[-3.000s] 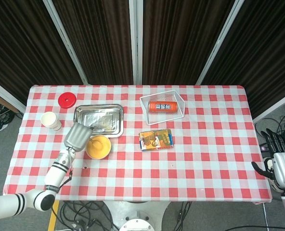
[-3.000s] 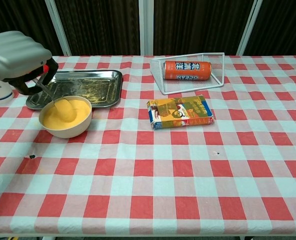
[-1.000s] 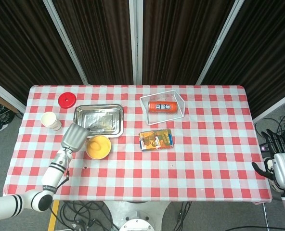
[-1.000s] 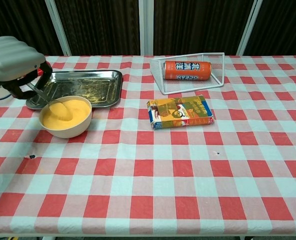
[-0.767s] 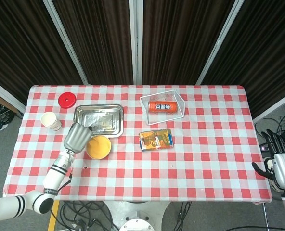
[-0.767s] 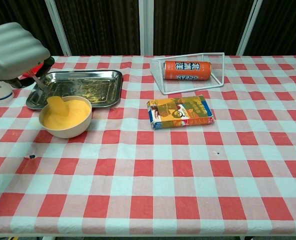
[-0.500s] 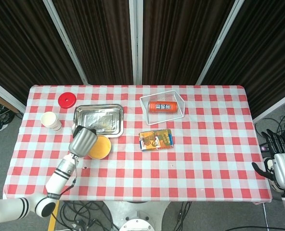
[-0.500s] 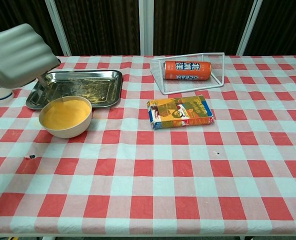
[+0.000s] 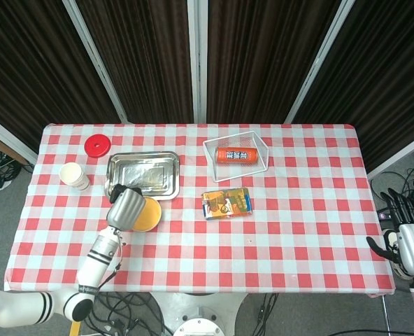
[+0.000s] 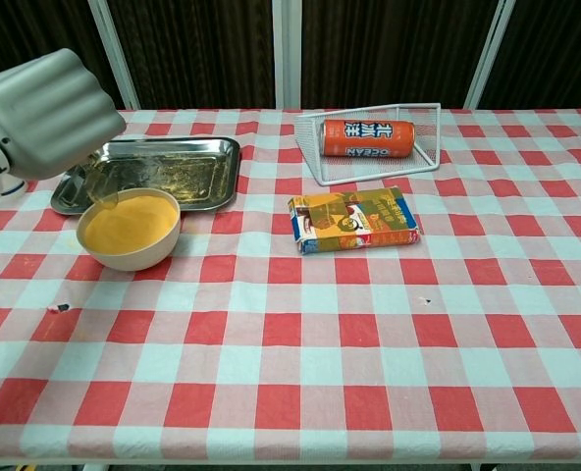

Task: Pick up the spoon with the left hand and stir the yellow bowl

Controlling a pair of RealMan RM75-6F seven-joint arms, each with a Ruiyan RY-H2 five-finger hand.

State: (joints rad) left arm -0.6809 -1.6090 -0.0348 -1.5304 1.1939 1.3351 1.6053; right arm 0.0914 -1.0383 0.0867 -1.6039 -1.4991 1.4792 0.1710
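From above, the left hand (image 9: 128, 208) sits over the yellow bowl's (image 9: 148, 213) left side, hiding the spoon. From the chest, its closed fist (image 10: 45, 111) holds the spoon (image 10: 105, 192), lifted over the bowl's rim.

The near half of the red-and-white checked bench (image 10: 300, 363) lay open to a hand. Toward 12 o'clock stood the flat snack packet (image 10: 353, 219) and white wire basket (image 10: 372, 139); at 10 o'clock the steel tray (image 10: 163, 170) crowded the yellow bowl (image 10: 130, 229).
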